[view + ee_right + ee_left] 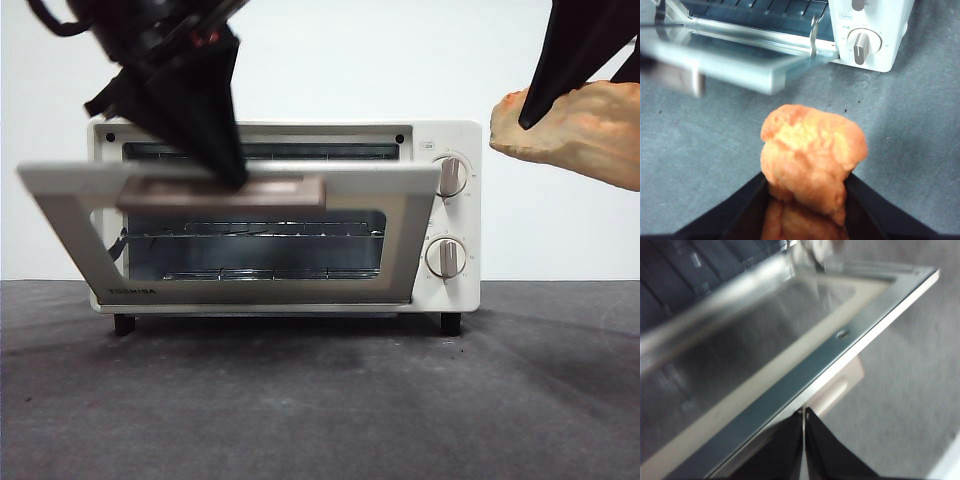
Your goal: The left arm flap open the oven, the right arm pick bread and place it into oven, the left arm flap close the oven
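Note:
The cream-white oven (452, 140) stands mid-table, its glass door (60, 200) swung partway down and tilted. My left gripper (232, 178) comes from above, its shut tip resting on the beige handle (275, 193). The left wrist view shows the shut jaws (803, 416) at the door's rim (805, 370), beside the handle (840, 387). My right gripper (530, 112) hangs high at the right, level with the oven's top, shut on the golden-orange bread (590, 125). In the right wrist view the bread (810, 145) sits between the jaws (806, 179), in front of the open door (740, 65).
Two round knobs (450, 176) (445, 257) sit on the oven's right panel. A wire rack (250, 235) shows inside the cavity. Grey tabletop (320, 400) stretches in front of the oven, with a white wall behind.

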Controlling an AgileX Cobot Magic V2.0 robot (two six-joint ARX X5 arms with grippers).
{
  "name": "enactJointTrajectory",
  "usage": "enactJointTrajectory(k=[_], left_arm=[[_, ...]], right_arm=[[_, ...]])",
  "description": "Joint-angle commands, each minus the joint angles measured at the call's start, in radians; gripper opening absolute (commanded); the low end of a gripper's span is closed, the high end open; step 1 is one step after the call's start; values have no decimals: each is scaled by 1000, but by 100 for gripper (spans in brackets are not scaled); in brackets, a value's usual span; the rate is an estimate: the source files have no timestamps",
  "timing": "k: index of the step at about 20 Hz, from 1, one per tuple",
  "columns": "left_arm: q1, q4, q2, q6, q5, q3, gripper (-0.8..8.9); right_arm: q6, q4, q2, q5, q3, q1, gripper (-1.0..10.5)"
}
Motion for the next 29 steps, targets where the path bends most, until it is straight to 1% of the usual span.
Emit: enactJointTrajectory(k=[1,7,11,14,18,21,24,25,28,29], left_arm=[[-20,-43,26,0,-29,4,17],[-51,-98,26,-20,-29,4,17],[-49,-67,7,-25,-30,4,17],[-31,-66,-51,-31,-30,4,17],[31,-63,-193,-38,-30,-27,17],[109,-64,-332,-45,-30,-100,16],[182,-66,-461,-53,-29,-196,15],[208,-71,-504,-53,-21,-228,15],[270,-77,-606,-56,62,-302,15],[286,-88,-631,-56,75,-318,15]], right_arm=[[-13,8,4,-2,18,8,190],[-13,11,4,-3,18,8,190],[-13,16,7,-21,18,8,190],[-11,36,12,-25,18,8,190],[6,93,53,-84,18,8,190],[19,162,126,-126,22,13,190],[21,189,222,-127,69,39,190],[19,200,268,-127,97,54,190],[13,211,405,-126,190,87,190],[12,210,455,-126,224,93,190]])
